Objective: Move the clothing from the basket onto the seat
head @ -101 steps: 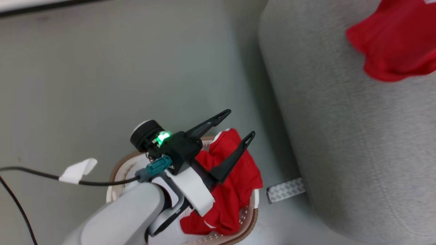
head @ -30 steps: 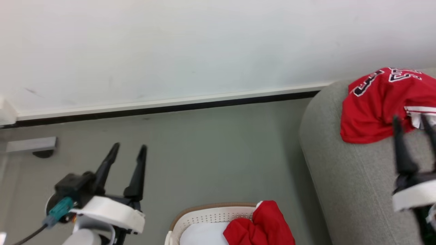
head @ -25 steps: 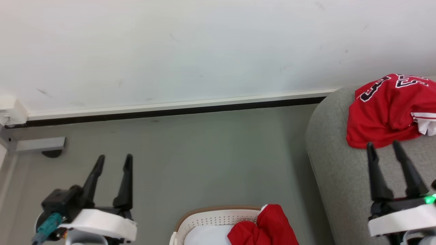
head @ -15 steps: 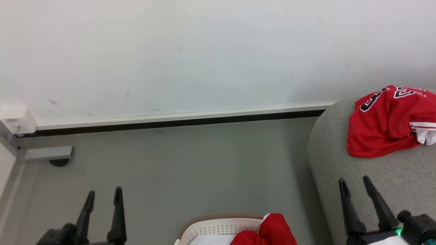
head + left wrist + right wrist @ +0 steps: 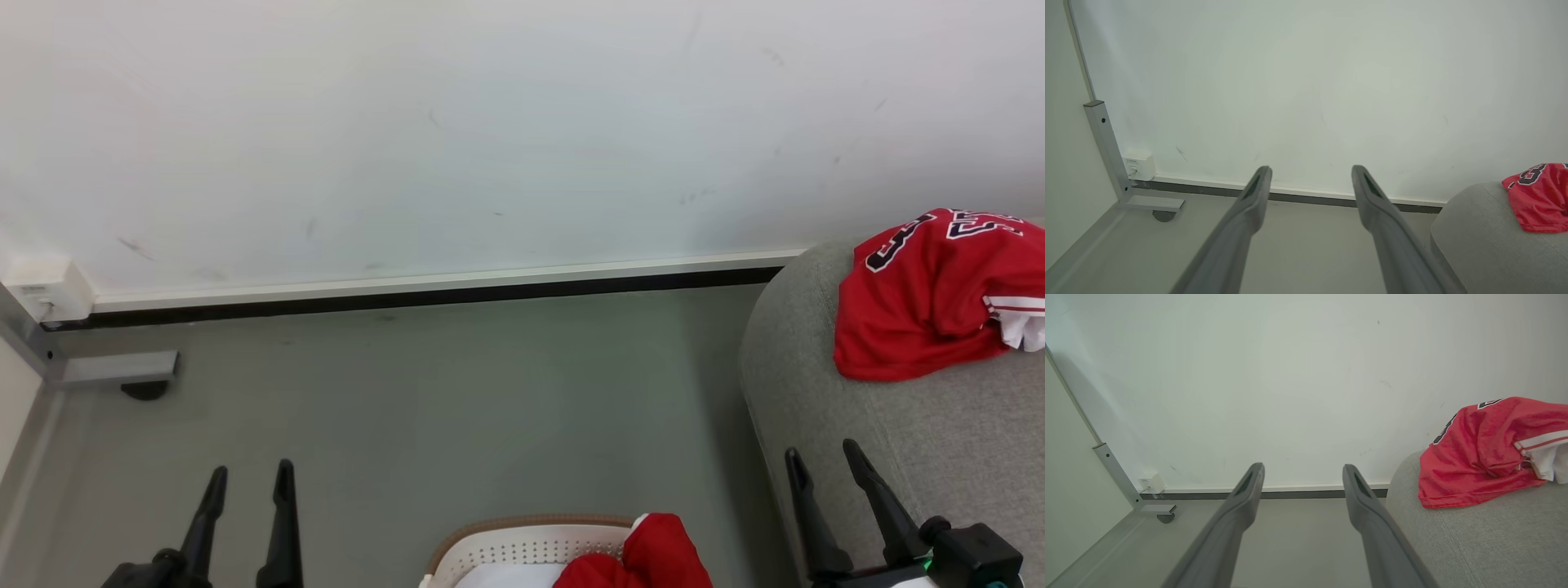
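In the head view the left gripper [image 5: 251, 469] rises from the lower left edge over the grey floor [image 5: 457, 408], its two dark fingers spread with nothing between them. The right gripper [image 5: 820, 451] stands at the lower right against the seat [image 5: 898, 441], its fingers likewise apart and empty. The basket [image 5: 522, 521] sits at the bottom centre, cut by the frame, so that just its tan rim and a strip of perforated white wall show. A red garment [image 5: 653, 559] is heaped in its right side and rises above the rim. A jersey [image 5: 922, 310] lies crumpled on the seat at the right edge, well apart from both grippers, with black-and-white outlined figures along its top and white trim and lining at its right end. Seat and basket stand near each other on the floor, not touching as far as the frame shows. The left wrist view has the left gripper [image 5: 1311, 169] open at the centre, pointing at the white wall [image 5: 1306, 81], with the jersey [image 5: 1539, 200] on the seat at the lower right. A metal post [image 5: 1106, 147] and a small white box [image 5: 1139, 164] stand at the left. The right wrist view has the right gripper [image 5: 1303, 467] just as wide, with the jersey [image 5: 1478, 457] on the seat at the right.
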Available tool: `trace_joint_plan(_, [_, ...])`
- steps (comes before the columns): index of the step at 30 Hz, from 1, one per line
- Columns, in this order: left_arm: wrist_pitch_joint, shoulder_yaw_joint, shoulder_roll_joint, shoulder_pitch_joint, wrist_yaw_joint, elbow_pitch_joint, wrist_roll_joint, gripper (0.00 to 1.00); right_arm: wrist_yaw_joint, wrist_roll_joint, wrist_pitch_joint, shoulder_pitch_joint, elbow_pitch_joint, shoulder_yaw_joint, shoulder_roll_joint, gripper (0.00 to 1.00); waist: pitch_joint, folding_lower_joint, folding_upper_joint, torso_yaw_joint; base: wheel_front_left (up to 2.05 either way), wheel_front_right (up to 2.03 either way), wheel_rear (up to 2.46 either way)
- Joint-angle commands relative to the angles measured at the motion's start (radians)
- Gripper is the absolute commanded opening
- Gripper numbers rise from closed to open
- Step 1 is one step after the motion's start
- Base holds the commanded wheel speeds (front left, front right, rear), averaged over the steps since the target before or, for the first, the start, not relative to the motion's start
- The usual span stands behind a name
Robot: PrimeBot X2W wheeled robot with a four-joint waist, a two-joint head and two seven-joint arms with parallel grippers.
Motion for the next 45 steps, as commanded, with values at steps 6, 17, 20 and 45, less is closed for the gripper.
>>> trace_joint_plan(6, [-0.001,0.027,-0.026,-0.016,-0.027,0.009,0.039,1.00,-0.002,-0.007,-0.008,-0.026,0.016,0.012,0.004,1.00,0.008,0.0001,0.0000,-0.013,0.00,0.00,0.00])
trace_joint_plan(17, [-0.001,0.012,-0.051,-0.084,-0.076,0.026,0.051,1.00,-0.002,-0.026,-0.012,-0.074,0.010,0.002,-0.008,1.00,0.078,0.0001,0.0000,-0.073,0.00,0.00,0.00])
trace_joint_plan(20, [-0.001,0.002,-0.051,-0.109,-0.084,0.036,0.058,1.00,-0.002,-0.027,-0.012,-0.086,0.005,-0.004,-0.007,1.00,0.098,0.0001,0.0000,-0.091,0.00,0.00,0.00])
trace_joint_plan(45, [0.055,-0.539,0.103,-0.505,-0.108,0.409,-0.051,1.00,-0.002,-0.048,-0.015,-0.258,-0.139,-0.087,0.068,1.00,0.475,0.0001,0.0000,-0.252,0.00,0.00,0.00])
